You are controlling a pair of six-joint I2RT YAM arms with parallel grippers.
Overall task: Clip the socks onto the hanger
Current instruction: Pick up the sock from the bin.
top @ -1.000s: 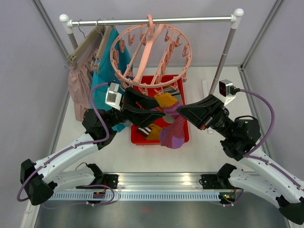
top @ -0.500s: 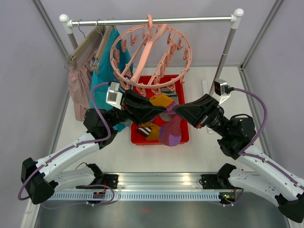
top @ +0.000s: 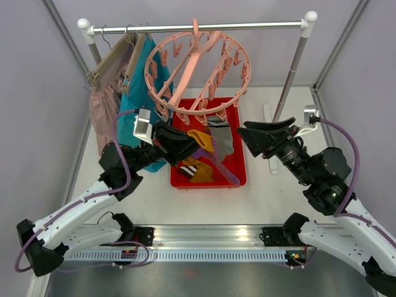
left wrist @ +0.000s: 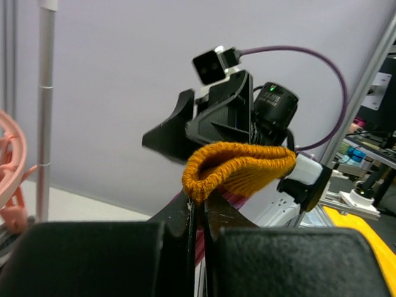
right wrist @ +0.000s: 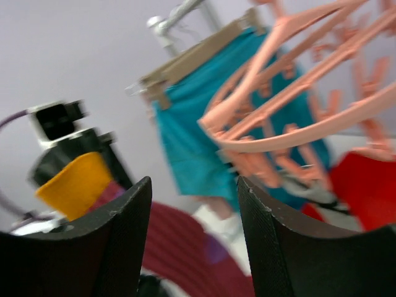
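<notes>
half a sec ago both grippers met over the same sock. now the right gripper [top: 246, 135] has pulled back to its own side, well clear of it, jaws spread wide w/ nothing between them. the right wrist view shows open air across the gap.

the left gripper [left wrist: 199, 213] has stayed put, maybe a touch further left, jaws pressed tight on the mustard cuff of the purple-and-mustard sock [left wrist: 241, 167]. the cuff bulges up in a loop just above the pinch. in the top view the purple body trails away from the jaws, down and toward the right arm, its far end over the red tray [top: 240, 162]. before, it hung bunched between the two grippers; now it's stretched out long from one grip only.

the hanger [top: 187, 77] hangs on the rail [top: 198, 27], up and beyond the left jaws, not touching the sock. its ring sits tilted a bit differently than a sec ago.

a grey sock [top: 221, 139] & a striped sock [top: 189, 168] lie in the tray below the jaws. the teal garment [top: 139, 80] hangs left of the ring.
</notes>
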